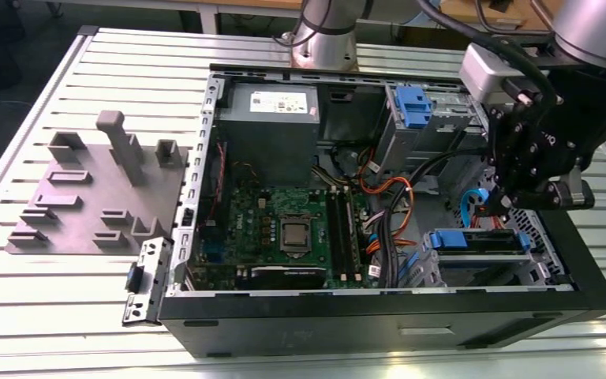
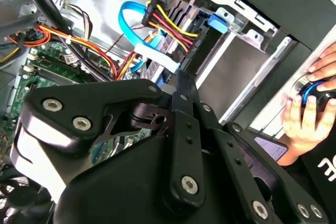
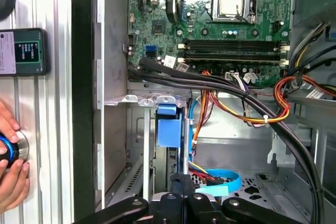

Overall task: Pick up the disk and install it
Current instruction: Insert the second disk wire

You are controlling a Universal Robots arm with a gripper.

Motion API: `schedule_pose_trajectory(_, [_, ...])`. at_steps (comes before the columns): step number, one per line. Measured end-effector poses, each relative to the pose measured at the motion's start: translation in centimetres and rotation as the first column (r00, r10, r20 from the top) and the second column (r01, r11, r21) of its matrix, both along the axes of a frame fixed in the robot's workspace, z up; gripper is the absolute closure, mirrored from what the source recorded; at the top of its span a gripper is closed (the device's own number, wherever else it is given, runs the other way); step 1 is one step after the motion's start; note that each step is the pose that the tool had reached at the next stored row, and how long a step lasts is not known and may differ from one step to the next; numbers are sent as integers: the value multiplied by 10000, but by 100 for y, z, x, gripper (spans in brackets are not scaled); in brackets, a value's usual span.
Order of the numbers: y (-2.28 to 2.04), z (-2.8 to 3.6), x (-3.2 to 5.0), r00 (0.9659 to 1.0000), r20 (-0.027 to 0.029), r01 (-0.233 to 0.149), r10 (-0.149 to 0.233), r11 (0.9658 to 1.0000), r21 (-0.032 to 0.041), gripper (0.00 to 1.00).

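Observation:
The disk (image 1: pixel 478 242), silver with blue plastic rails, lies in the lower drive cage at the front right corner of the open computer case (image 1: pixel 387 316). In the first wrist view its blue rail end (image 3: pixel 169 125) shows inside the cage. My gripper (image 1: pixel 505 199) hangs inside the case just above and behind the disk. Its two fingers are shut together with nothing between them, and the tips (image 3: pixel 181 177) point at the cage beside the blue rail. In the second wrist view the gripper (image 2: pixel 181 80) points toward a blue flat cable (image 2: pixel 137 35) and the cage wall (image 2: pixel 231 72).
Black, orange and yellow cable bundles (image 3: pixel 226 90) cross between the motherboard (image 3: pixel 210 19) and the cage. A second bay with a blue latch (image 1: pixel 413 107) sits further back. A grey fixture plate (image 1: pixel 82 197) lies at the exterior view's left. A person's hand (image 3: pixel 10 174) rests on a knob outside the case.

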State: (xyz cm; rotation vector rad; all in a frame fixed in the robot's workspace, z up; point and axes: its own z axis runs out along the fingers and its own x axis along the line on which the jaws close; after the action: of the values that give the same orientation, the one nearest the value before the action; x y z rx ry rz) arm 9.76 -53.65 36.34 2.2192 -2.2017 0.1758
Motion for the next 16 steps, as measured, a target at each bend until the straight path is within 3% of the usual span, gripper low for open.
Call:
schedule_pose_trajectory(4, [29, 1, 10, 9999, -109, -2, 3, 10000, 37, 89])
schedule_pose_trajectory(9, [32, -1, 23, 9999, -133, -3, 3, 10000, 39, 89])
schedule_pose_trajectory(12, [40, -1, 56, 9997, -250, -2, 3, 10000, 38, 89])
schedule_pose_trajectory(15, [41, -5, 75, 9994, -352, -1, 3, 10000, 40, 76])
schedule_pose_trajectory(16, [41, -7, 78, 9993, -371, -2, 4, 10000, 41, 76])
